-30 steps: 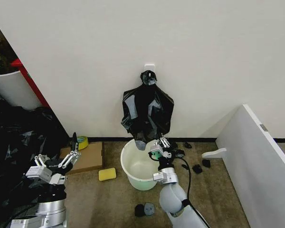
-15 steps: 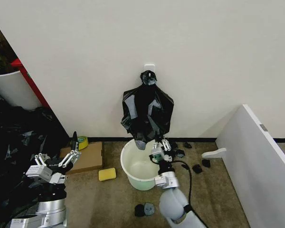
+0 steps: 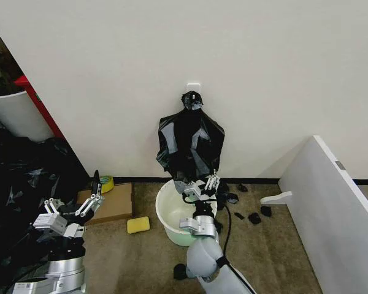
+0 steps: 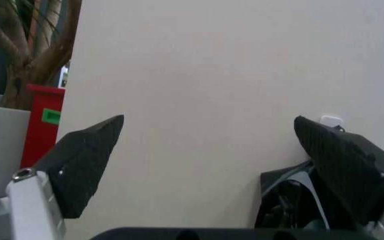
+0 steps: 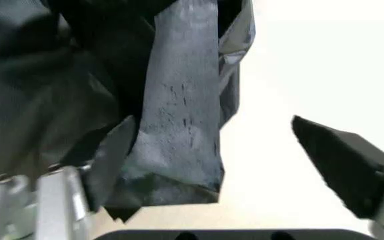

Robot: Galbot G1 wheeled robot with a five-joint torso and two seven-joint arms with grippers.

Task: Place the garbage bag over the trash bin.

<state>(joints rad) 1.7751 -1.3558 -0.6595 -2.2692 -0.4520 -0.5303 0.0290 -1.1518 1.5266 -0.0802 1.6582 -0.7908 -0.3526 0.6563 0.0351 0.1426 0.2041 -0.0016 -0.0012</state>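
Note:
The trash bin (image 3: 167,215), round and white, stands open on the floor against the wall. Straight above it a black plastic bundle (image 3: 190,147) hangs from a wall hook, knotted at the top. The garbage bag is that bundle. My right gripper (image 3: 200,184) is open over the bin's far rim, pointing up at the bundle's lower edge. In the right wrist view the bundle's glossy bottom folds (image 5: 178,140) hang between the spread fingers, close to one of them. My left gripper (image 3: 73,199) is open and idle at the lower left.
A heap of black plastic sheeting (image 3: 12,196) fills the left floor. A cardboard box (image 3: 116,205), a tape roll (image 3: 105,182) and a yellow sponge (image 3: 138,225) lie left of the bin. Black scraps (image 3: 254,216) and a white panel (image 3: 331,208) sit to its right.
My right arm has swung to the left, and its gripper has moved slightly left, closer under the bundle's lower edge. The left arm has stayed put.

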